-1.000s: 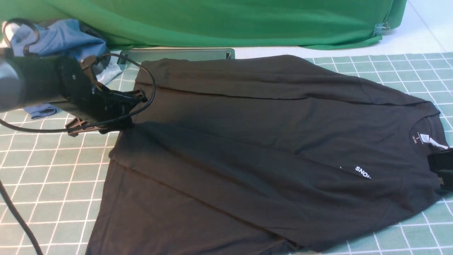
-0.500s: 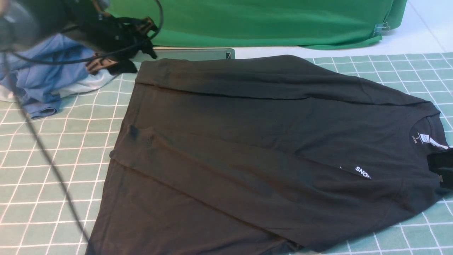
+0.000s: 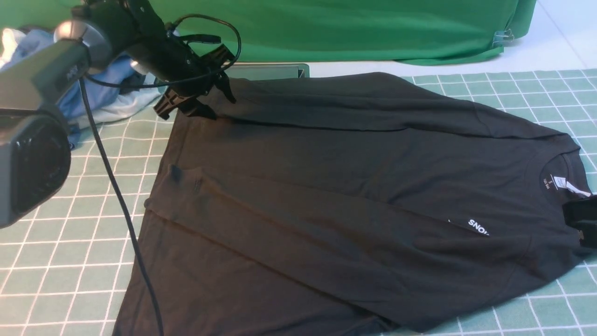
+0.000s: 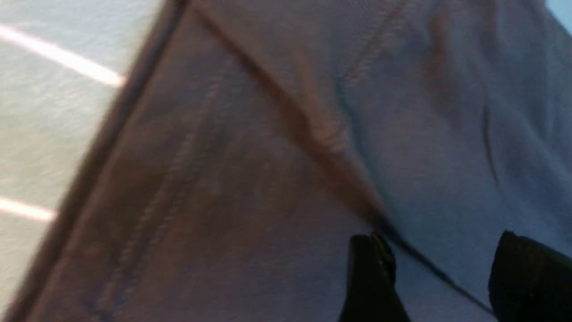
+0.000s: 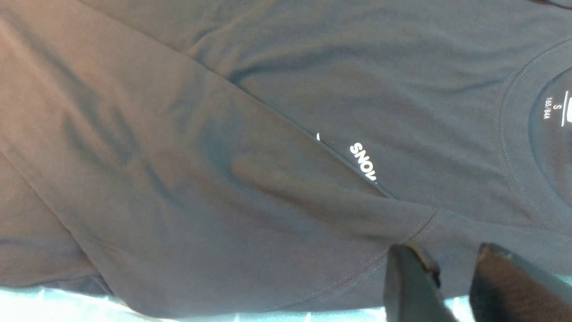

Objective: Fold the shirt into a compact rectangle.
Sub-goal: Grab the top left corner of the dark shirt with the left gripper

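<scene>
1. Green grid mat (image 3: 70,224), with a green cloth (image 3: 326,28) draped at the back and a blue pile (image 3: 105,100) at far left.
2. Shirt (image 3: 354,186) lies flat across the mat, collar to our right and hem to our left. Both sleeves are laid over the body, and the near one hides part of the logo.
3. Left gripper (image 3: 219,105) is low over the far hem corner, jaws wide. The wrist view shows a fold edge running between its fingers (image 4: 371,277), nothing pinched yet.
4. Right gripper (image 3: 583,219) sits at the collar-side shoulder, jaws a narrow gap apart. We see no cloth between them.
5. Step, as we read it: take the far hem corner. We'd go in low, bite all layers past the stitched hem, and close fully before lifting. A one-layer grab will likely peel the sleeve off.
6. Room: bare mat left of the hem gives swing space. The blue pile is just beside that corner, so lift away from it. The near hem runs out of the front view, so we cannot tell its margin. Cable (image 3: 119,196) hangs beside the hem and could snag.
</scene>
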You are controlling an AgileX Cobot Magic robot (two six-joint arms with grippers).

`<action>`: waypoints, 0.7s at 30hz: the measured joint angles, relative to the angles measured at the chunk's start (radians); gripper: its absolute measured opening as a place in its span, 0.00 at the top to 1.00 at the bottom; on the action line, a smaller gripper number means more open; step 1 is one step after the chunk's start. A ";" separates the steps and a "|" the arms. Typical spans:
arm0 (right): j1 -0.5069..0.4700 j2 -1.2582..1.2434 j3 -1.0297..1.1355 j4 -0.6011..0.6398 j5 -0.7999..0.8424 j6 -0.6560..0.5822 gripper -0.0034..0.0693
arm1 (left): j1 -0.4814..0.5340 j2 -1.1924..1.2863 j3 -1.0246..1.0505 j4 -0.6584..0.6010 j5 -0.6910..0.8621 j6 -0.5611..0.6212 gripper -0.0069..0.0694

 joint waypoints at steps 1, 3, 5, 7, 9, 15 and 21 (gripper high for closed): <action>0.000 0.000 0.000 0.000 0.000 0.000 0.64 | 0.000 0.000 0.000 0.035 0.011 -0.032 0.46; 0.000 0.000 0.000 0.000 0.000 0.000 0.64 | 0.000 0.001 0.000 0.106 0.025 -0.080 0.46; 0.000 0.000 0.000 0.000 0.000 0.000 0.64 | 0.000 0.001 0.000 0.154 0.026 -0.123 0.46; 0.000 0.000 0.000 0.000 0.000 0.000 0.63 | 0.001 0.001 0.000 0.173 0.026 -0.146 0.46; 0.000 0.000 0.000 0.000 0.000 0.001 0.63 | 0.001 0.001 0.000 0.177 0.021 -0.160 0.46; 0.000 0.000 0.000 0.000 0.000 0.021 0.63 | 0.001 0.001 0.000 0.151 -0.021 -0.164 0.46; 0.000 0.000 0.000 0.000 -0.001 0.036 0.63 | 0.001 0.002 0.000 0.147 -0.042 -0.164 0.46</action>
